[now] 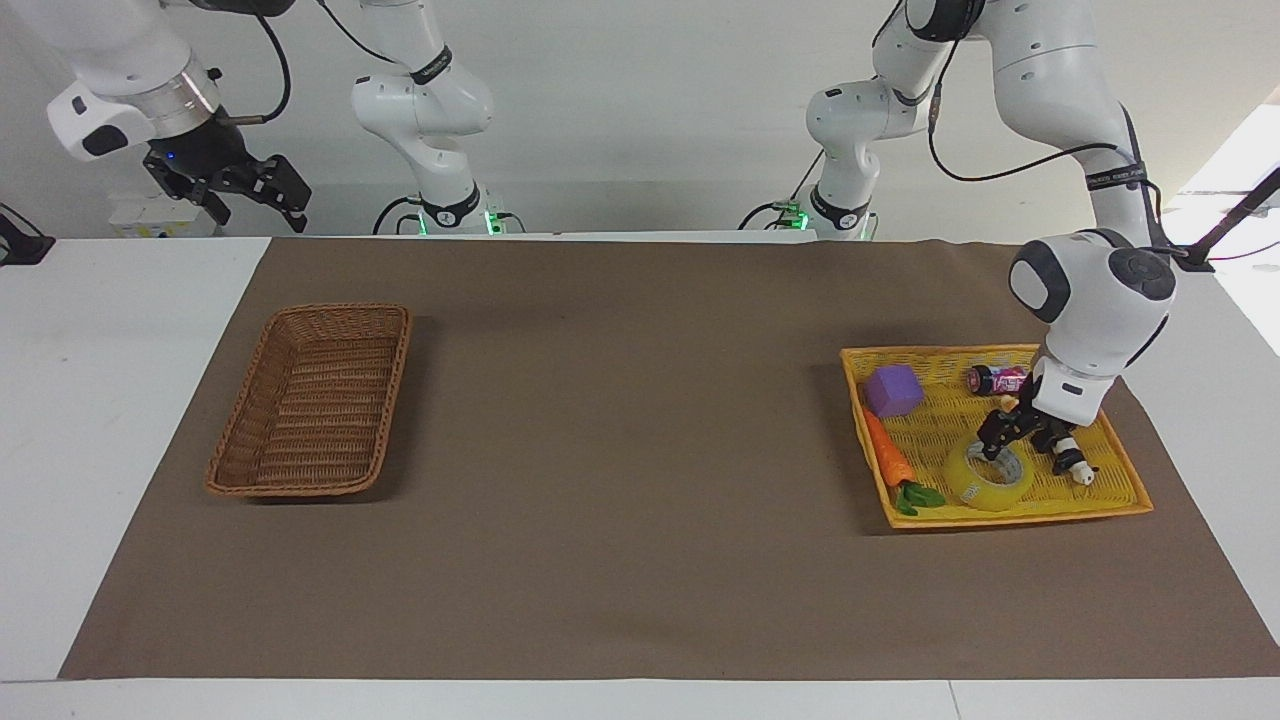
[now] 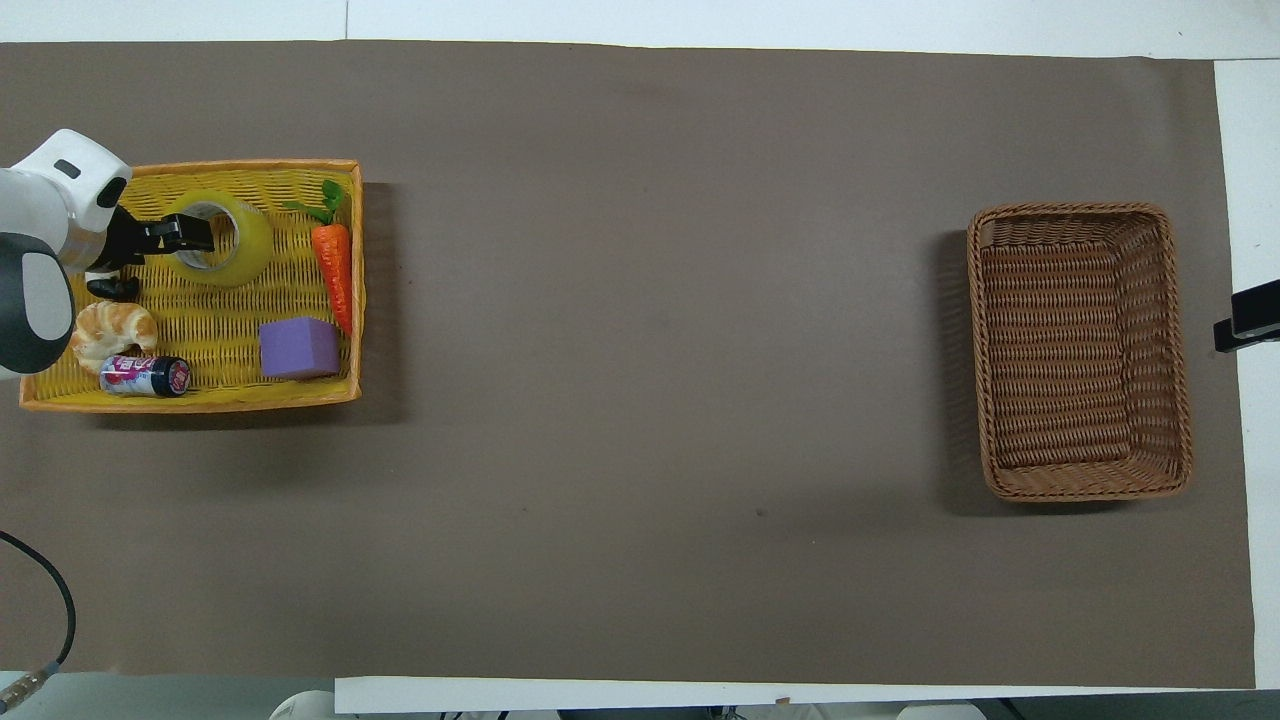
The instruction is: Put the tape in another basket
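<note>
The tape (image 1: 988,476) (image 2: 216,238) is a yellow translucent roll lying flat in the bright yellow basket (image 1: 1110,497) (image 2: 190,402), at that basket's side farthest from the robots. My left gripper (image 1: 1001,441) (image 2: 192,234) is down at the tape's rim on the side toward the left arm's end of the table, fingers apart, holding nothing. The brown wicker basket (image 1: 312,402) (image 2: 1082,350) stands empty at the right arm's end. My right gripper (image 1: 252,193) (image 2: 1245,320) waits open, raised off the mat beside the brown basket.
The yellow basket also holds a purple cube (image 1: 893,390), a toy carrot (image 1: 889,455), a small can (image 1: 997,379), a croissant (image 2: 113,330) and a black-and-white toy (image 1: 1070,462). A brown mat (image 1: 640,480) covers the table between the baskets.
</note>
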Controlling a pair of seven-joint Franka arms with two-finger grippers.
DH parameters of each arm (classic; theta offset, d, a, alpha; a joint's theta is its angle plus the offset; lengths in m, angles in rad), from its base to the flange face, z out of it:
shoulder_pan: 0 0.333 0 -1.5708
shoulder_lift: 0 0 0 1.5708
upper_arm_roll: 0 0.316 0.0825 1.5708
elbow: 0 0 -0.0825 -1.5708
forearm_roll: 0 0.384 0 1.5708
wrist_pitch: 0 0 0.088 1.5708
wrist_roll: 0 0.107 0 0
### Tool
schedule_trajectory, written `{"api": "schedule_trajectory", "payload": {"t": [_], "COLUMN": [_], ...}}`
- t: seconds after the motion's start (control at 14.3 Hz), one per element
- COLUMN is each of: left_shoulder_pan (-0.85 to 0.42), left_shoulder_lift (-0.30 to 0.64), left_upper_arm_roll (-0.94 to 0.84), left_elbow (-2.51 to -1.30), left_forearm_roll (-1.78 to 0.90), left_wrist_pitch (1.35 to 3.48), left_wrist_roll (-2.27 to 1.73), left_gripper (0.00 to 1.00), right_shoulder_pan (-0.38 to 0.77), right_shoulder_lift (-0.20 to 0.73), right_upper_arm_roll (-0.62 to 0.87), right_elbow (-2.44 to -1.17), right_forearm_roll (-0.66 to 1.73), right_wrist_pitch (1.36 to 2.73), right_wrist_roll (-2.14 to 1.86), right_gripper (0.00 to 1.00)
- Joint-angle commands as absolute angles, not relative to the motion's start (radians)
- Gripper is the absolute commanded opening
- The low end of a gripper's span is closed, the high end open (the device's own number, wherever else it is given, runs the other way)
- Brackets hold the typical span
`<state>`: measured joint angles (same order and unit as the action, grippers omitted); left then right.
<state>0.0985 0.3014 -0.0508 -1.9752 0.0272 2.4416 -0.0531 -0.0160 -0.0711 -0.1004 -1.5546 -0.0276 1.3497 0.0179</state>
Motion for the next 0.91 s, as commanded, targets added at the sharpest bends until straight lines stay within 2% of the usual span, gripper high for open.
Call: {"api": "schedule_trajectory", "payload": {"t": [0.0, 0.07, 0.14, 0.28, 0.35, 0.42, 0.63, 0.84], "left_shoulder_pan": [0.107, 0.106, 0.104, 0.109, 0.112, 0.117, 0.117, 0.097], "left_shoulder_lift": [0.348, 0.359, 0.364, 0.362, 0.362, 0.361, 0.365, 0.377], "left_upper_arm_roll": [-0.055, -0.055, -0.055, -0.055, -0.055, -0.055, -0.058, -0.064], "left_elbow": [-1.963, -1.963, -1.963, -1.963, -1.965, -1.965, -1.935, -1.742], "left_forearm_roll": [0.035, 0.035, 0.037, 0.035, 0.035, 0.035, 0.031, 0.008], "left_wrist_pitch": [2.502, 2.508, 2.508, 2.493, 2.493, 2.493, 2.476, 2.214], "left_wrist_roll": [-0.041, -0.041, -0.041, -0.041, -0.041, -0.04, -0.04, -0.044], "left_gripper": [0.84, 0.84, 0.78, 0.34, 0.15, 0.0, 0.0, 0.0], "right_shoulder_pan": [-0.018, -0.018, -0.018, -0.018, -0.018, -0.018, -0.018, -0.018], "right_shoulder_lift": [-0.081, -0.081, -0.081, -0.081, -0.081, -0.081, -0.081, -0.081], "right_upper_arm_roll": [-0.098, -0.098, -0.098, -0.098, -0.098, -0.098, -0.098, -0.098], "right_elbow": [-1.571, -1.571, -1.571, -1.571, -1.571, -1.571, -1.571, -1.571], "right_forearm_roll": [-0.034, -0.034, -0.034, -0.034, -0.034, -0.034, -0.034, -0.034], "right_wrist_pitch": [1.355, 1.355, 1.355, 1.355, 1.355, 1.355, 1.355, 1.355], "right_wrist_roll": [-0.006, -0.006, -0.006, -0.006, -0.006, -0.006, -0.006, -0.006], "right_gripper": [1.0, 1.0, 1.0, 1.0, 1.0, 1.0, 1.0, 1.0]}}
